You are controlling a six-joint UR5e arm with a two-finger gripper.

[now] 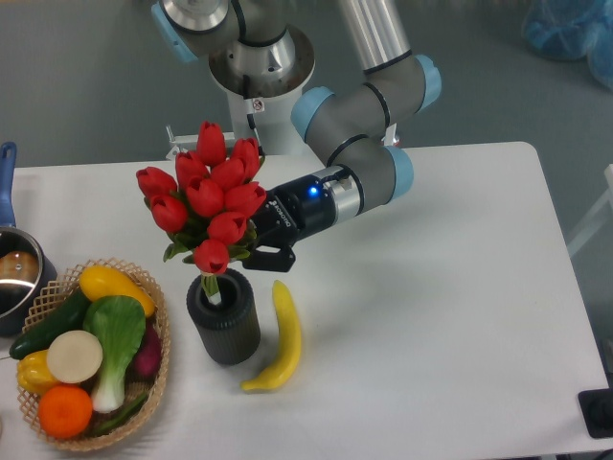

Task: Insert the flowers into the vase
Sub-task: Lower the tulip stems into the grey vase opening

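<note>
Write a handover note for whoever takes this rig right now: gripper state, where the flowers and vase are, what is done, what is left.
Gripper: shut on the flowers, gripping low in the bunch, behind the leaves.
Flowers: upright over the vase, pale stem ends inside its mouth, blooms well above the rim.
Vase: standing on the table, between the wicker basket and the banana.
Done: stems aligned and entered.
Left: probably lower further, release, retreat without tipping the vase.
</note>
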